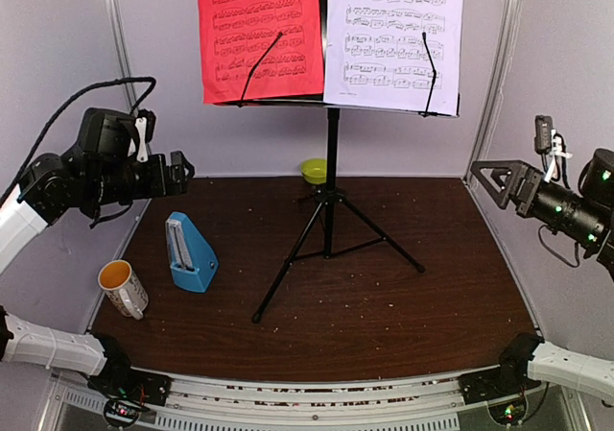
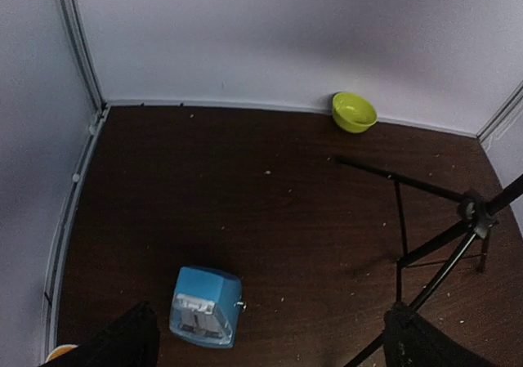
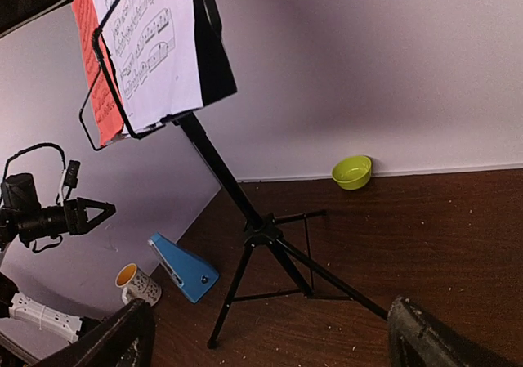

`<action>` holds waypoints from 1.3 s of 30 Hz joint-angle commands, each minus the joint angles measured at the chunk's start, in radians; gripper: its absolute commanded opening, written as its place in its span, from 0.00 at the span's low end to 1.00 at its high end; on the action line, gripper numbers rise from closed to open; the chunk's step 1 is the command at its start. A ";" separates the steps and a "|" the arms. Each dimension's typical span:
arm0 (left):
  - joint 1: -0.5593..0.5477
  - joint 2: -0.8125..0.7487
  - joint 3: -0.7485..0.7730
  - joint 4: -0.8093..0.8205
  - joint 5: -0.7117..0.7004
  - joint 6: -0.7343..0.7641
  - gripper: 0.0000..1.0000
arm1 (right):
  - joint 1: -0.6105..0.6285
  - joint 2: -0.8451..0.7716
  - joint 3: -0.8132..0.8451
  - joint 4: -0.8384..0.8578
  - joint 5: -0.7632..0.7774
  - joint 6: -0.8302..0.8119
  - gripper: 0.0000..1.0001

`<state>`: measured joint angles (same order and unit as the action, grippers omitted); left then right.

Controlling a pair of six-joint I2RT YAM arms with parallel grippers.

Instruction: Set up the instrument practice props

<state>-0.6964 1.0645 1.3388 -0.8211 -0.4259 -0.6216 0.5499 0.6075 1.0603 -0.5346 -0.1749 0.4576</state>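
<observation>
Across the dark brown wood-grain table [image 1: 432, 287], speckled with pale crumbs and closed in by plain white walls with metal corner rails, the black music stand [image 1: 329, 196] has its tripod legs spread at the centre. On its desk, high in the top view, the red music sheet [image 1: 259, 33] sits left and the white music sheet [image 1: 393, 37] right, side by side, each crossed by a thin black wire arm. Both carry printed staves of notes; no title or words can be read. At about 9 o'clock from the tripod, apart from its legs, the blue pyramid metronome [image 1: 189, 251] stands upright. Past it, at 8 o'clock near the table's left edge, is a white mug [image 1: 123, 288] with dark markings too small to read and an orange inside — whether anything is in it I cannot tell. At 12 o'clock, against the back wall, a small lime-green bowl [image 1: 314, 170] shows only its plain green inside. The left gripper [image 1: 179, 173] hangs above the left side at 10 o'clock, jaws spread wide on nothing. The right gripper [image 1: 480, 177] hangs at 3 o'clock, likewise apart and holding nothing.
</observation>
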 commanded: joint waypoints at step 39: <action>0.238 0.299 -0.188 0.036 0.259 0.361 0.46 | -0.005 0.140 -0.135 0.057 -0.057 0.081 1.00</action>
<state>-0.4530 1.3964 1.1584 -0.8005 -0.1963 -0.2756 0.5491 0.7567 0.9283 -0.5045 -0.2016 0.5529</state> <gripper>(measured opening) 0.527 0.999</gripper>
